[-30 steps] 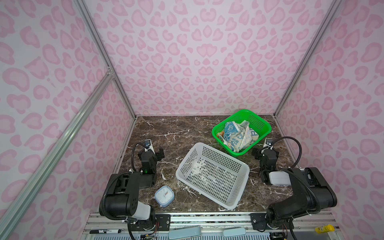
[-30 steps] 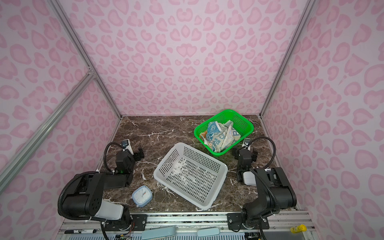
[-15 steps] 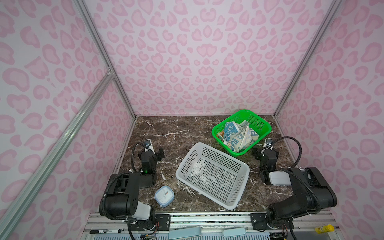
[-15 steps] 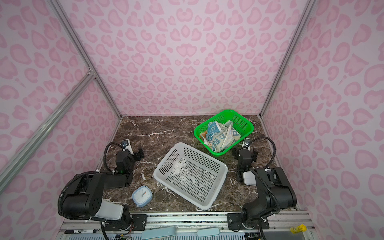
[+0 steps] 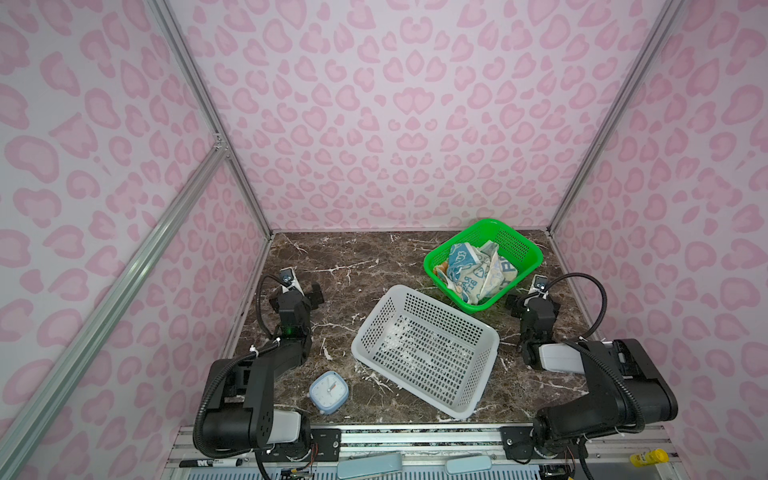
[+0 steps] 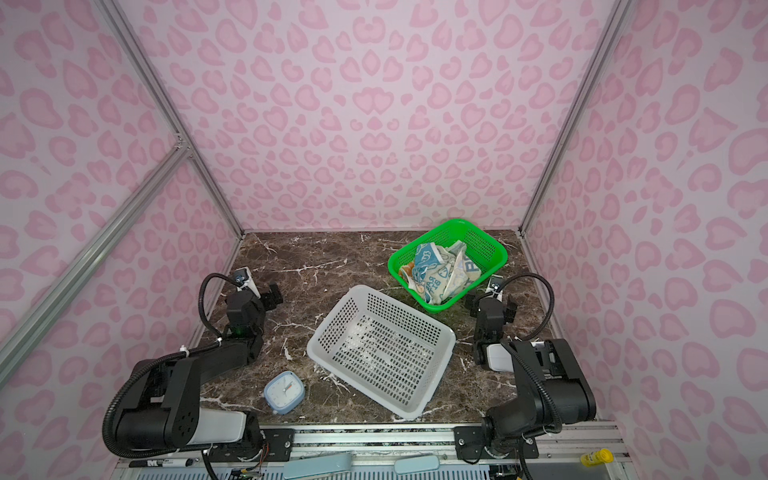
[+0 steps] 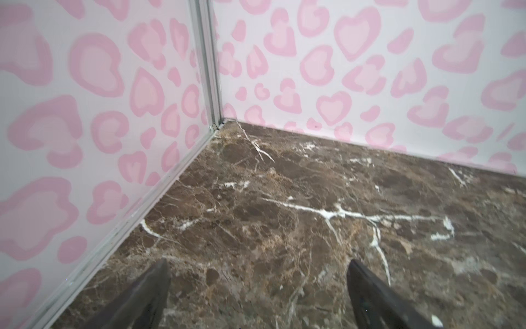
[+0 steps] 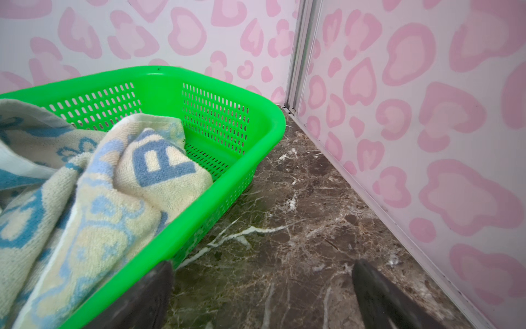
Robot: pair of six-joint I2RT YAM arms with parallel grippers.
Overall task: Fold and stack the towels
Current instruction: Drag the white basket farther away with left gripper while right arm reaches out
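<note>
Towels (image 5: 478, 270) crumpled together in green basket (image 5: 517, 245); left gripper (image 7: 257, 265) and right gripper (image 8: 263, 265) both spread wide, empty; tangled cloths risk lifting together, or dragging green basket

Bright, even, diffuse light fills both top views; no single lamp direction shows. The green basket (image 5: 524, 249) is sharp and vivid, casting only a soft, short shadow and a faint green tint on the dark marble tabletop (image 5: 353, 257) just in front of it. Far from the basket, toward the picture edges, the pink-print walls (image 5: 395, 124) look stretched by the wide lens. In the right wrist view the towels (image 8: 94, 199) inside the basket (image 8: 162, 91) are crisp, while the right gripper (image 8: 262, 270) beside it is a dark blur. The left gripper (image 7: 256, 267) is equally unfocused.
</note>
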